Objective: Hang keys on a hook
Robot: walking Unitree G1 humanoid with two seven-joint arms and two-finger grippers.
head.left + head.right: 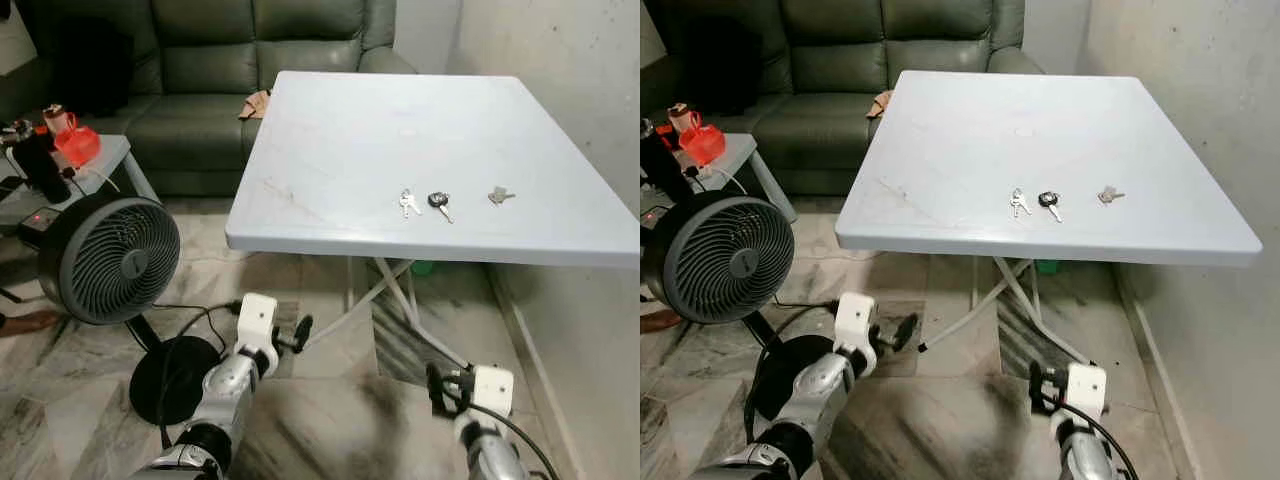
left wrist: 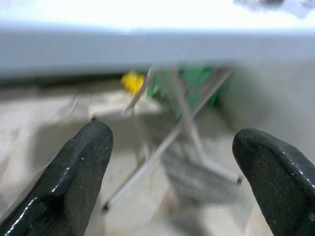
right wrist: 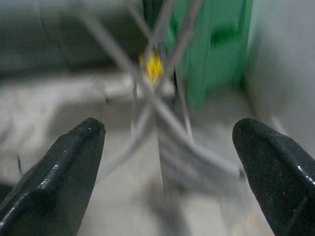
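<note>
at the far left a small side table [image 1: 110,150] carries a red container [image 1: 76,145] and a dark bottle [image 1: 44,168], with a green sofa [image 1: 215,60] behind it. nearer, a round grey fan [image 1: 108,258] stands on a black base on the marble floor [image 1: 330,400]. the left gripper [image 1: 296,335] hangs low over the floor, below and in front of the near left corner of the desk [image 1: 330,130]; its jaws are released, and in the left wrist view the two black fingertips [image 2: 81,162] stand well apart with the desk edge and its folding legs beyond. on the white desk, near its front edge, three sets of keys lie in a row, apart from each other: a silver pair [image 1: 407,204], then a black-headed key [image 1: 440,204], then a small silver key [image 1: 499,195] furthest right. the right gripper [image 1: 437,387] hangs low at the right, under the desk's near edge, its jaws released too, the fingers [image 3: 268,167] spread wide toward the desk legs and a green object [image 3: 216,44]. a pale wall [image 1: 560,80] closes the right side.
</note>
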